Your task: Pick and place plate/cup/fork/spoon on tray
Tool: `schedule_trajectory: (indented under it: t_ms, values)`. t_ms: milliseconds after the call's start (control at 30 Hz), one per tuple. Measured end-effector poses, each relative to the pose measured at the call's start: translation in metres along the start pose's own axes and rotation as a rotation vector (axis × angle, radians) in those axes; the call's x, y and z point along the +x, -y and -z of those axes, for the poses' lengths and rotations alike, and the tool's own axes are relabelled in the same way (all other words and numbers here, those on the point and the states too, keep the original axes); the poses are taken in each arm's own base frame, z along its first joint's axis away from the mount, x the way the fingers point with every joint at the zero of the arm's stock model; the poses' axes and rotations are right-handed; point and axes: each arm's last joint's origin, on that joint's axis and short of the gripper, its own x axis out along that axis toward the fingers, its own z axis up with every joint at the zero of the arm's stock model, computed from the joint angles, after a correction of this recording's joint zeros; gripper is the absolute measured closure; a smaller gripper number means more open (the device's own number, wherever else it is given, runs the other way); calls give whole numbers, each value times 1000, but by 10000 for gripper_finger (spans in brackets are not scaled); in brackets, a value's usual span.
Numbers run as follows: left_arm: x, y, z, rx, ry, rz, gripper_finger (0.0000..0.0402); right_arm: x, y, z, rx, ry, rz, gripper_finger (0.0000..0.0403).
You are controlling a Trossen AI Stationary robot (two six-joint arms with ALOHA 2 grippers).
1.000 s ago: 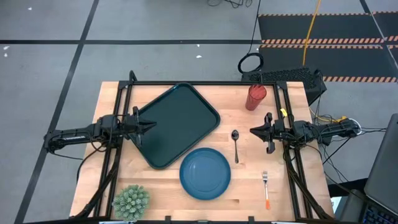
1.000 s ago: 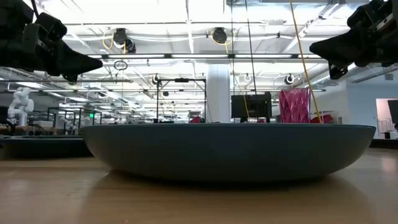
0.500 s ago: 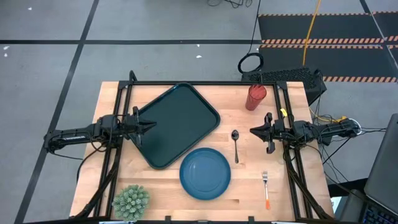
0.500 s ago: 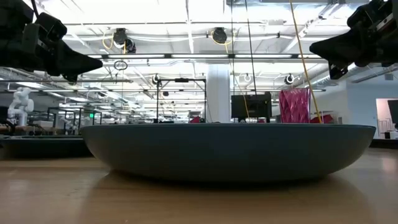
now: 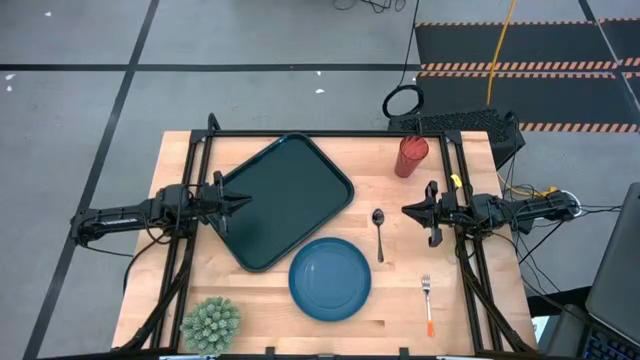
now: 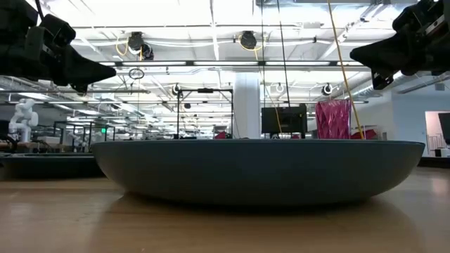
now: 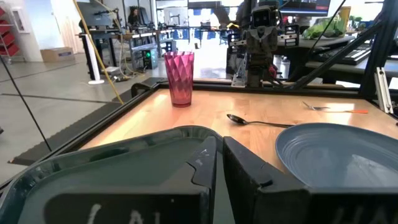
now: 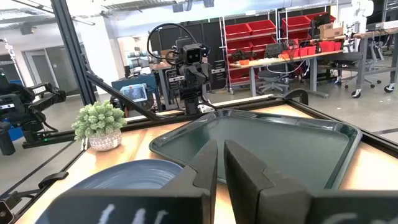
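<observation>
While both arms hover at opposite table edges, the left gripper (image 5: 243, 199) and right gripper (image 5: 407, 210) are nearly closed and hold nothing (a resting pose, I'd guess); all 4 items lie outside the tray (image 5: 300, 170): plate (image 5: 330, 278), spoon (image 5: 379, 230), fork (image 5: 427, 300), cup (image 5: 410, 156).

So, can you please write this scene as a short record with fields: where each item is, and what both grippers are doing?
tray: on table, nothing on it
plate: on table, beside tray's near edge
spoon: on table, between tray and right gripper
fork: on table, near right front corner
cup: upright, far right corner
left gripper: shut, over tray's left edge, holds nothing
right gripper: shut, right of spoon, holds nothing
</observation>
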Motion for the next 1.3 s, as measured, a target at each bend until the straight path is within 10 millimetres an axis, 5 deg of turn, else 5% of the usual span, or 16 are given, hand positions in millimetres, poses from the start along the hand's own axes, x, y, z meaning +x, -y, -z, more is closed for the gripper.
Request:
schedule_trajectory:
  t_ms: [167,367,667,1067,1300]
  values:
    - [0,0,0,4,1,-1,369,0,0,0,0,0,0,378]
    - [0,0,0,256,-1,-12,369,0,0,0,0,0,0,378]
    - [0,-1,-2,278,20,-30,369,0,0,0,0,0,0,378]
    - [-3,-1,-23,-249,244,24,369,0,0,0,0,0,0,378]
    - [-8,-8,-46,-133,346,-133,369,0,0,0,-22,2,0,378]
